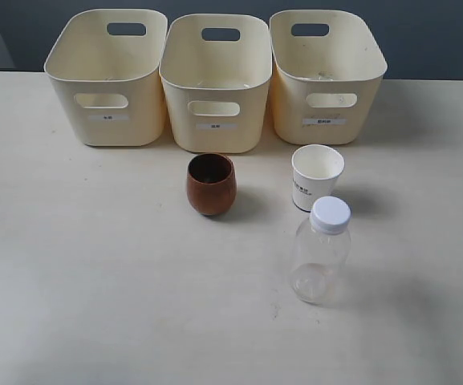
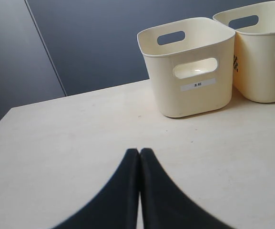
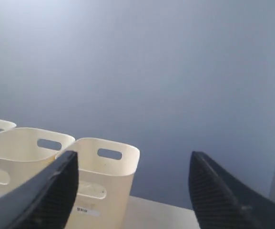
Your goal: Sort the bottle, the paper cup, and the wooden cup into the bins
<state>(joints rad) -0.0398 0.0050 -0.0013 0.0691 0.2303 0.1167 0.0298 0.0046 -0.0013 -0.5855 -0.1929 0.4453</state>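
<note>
Pale table against a dark blue-grey wall; three cream bins in a row at the back edge. Wooden cup upright in front of the middle bin. Paper cup upright in front of the right bin, bottle standing just before it. Left gripper clenched, empty, above bare table. Right gripper partly open, holding nothing, raised.

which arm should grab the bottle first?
Probably right. The bottle stands right of centre, on that arm's side, and the right gripper is open. The left gripper is shut.
</note>
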